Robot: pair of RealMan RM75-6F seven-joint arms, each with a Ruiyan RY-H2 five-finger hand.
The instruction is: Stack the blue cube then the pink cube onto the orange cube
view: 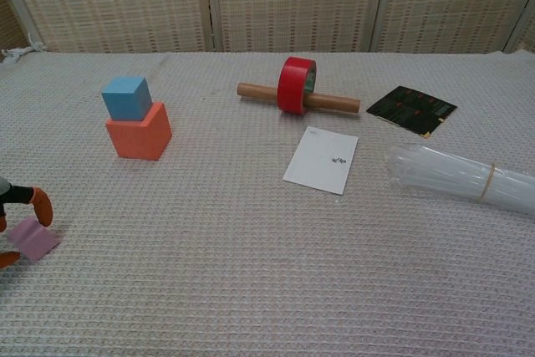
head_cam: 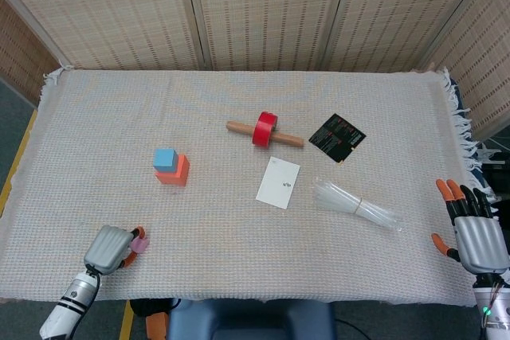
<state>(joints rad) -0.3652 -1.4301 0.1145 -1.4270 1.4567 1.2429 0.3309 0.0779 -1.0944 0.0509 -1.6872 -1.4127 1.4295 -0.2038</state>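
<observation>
No legible text; white card (view: 321, 160) bears tiny mark, black card (view: 411, 109) red print, unreadable.

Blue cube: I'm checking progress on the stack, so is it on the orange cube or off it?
On. The blue cube sits atop the orange cube, shifted toward its front left corner.

Woven reed screen panels (head_cam: 263, 9) behind, fringed white cloth (head_cam: 239, 228) covering the table
</observation>
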